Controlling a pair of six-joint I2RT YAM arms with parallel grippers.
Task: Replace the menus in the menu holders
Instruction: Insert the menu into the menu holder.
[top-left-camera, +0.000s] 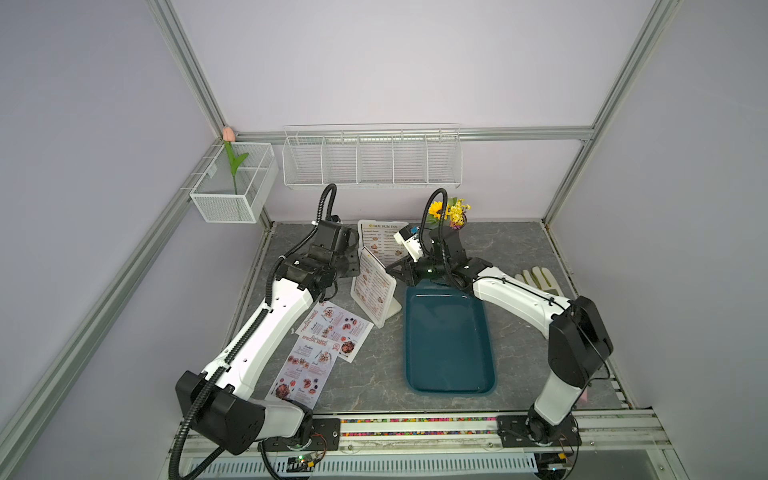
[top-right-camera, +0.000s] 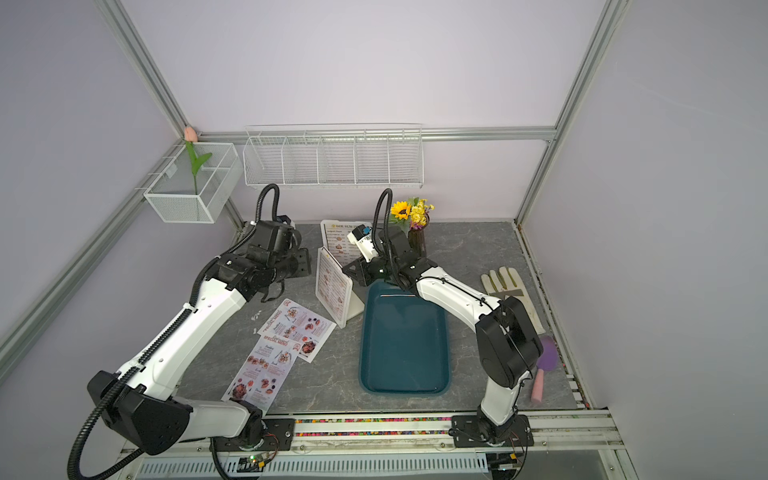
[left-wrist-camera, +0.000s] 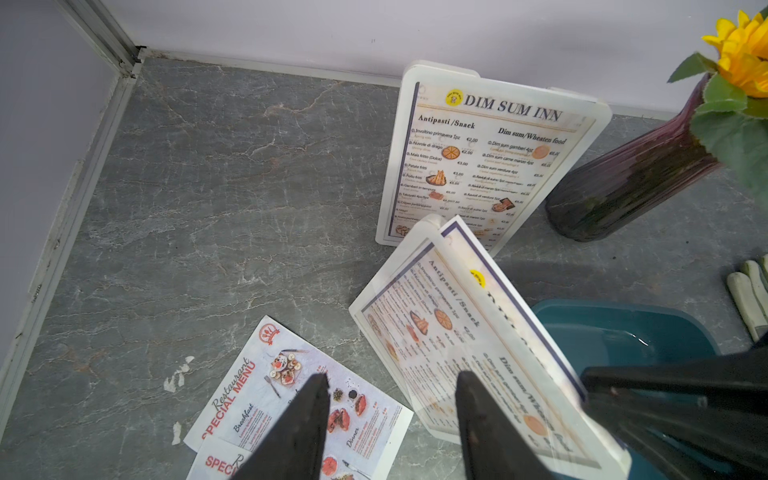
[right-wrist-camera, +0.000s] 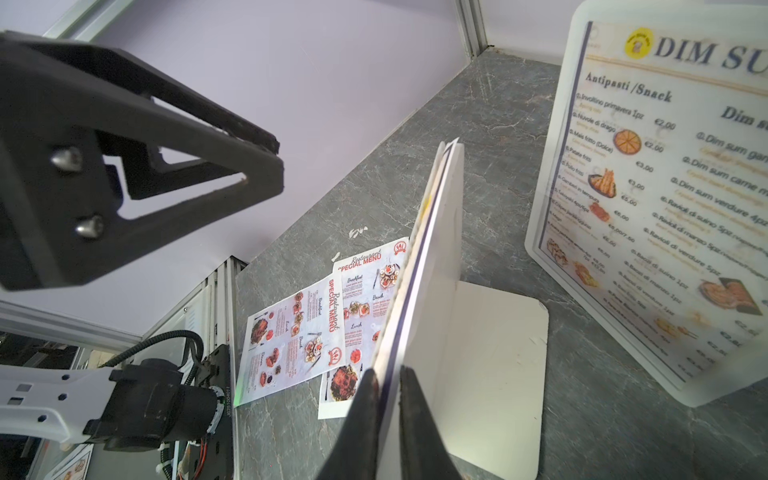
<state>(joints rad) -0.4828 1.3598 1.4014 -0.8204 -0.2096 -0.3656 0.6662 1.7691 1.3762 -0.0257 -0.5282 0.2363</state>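
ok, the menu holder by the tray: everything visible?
The near menu holder is cloudy white plastic with rounded corners: a display panel rising from a flat foot, standing on the grey table beside the teal tray. It holds a DIM SUM INN menu, poking out its top, where the right gripper pinches it.

We see two white translucent menu holders standing on the table (top-left-camera: 523, 332). The far holder (top-left-camera: 380, 235) stands near the back wall, facing forward, with a white DIM SUM INN menu (left-wrist-camera: 486, 166) seated fully inside. The near holder (top-left-camera: 376, 291) stands just in front of it, turned sideways, its panel rising from a flat foot. The second DIM SUM INN sheet (left-wrist-camera: 457, 332) pokes past the panel's top edge, where the right gripper (right-wrist-camera: 388, 374) pinches it. Toward the left arm's side, two pinkish sheets lie flat. The nearer SPECIAL MENU sheet (top-left-camera: 305, 370) overlaps a corner of the farther SPECIAL MENU sheet (top-left-camera: 338, 326).
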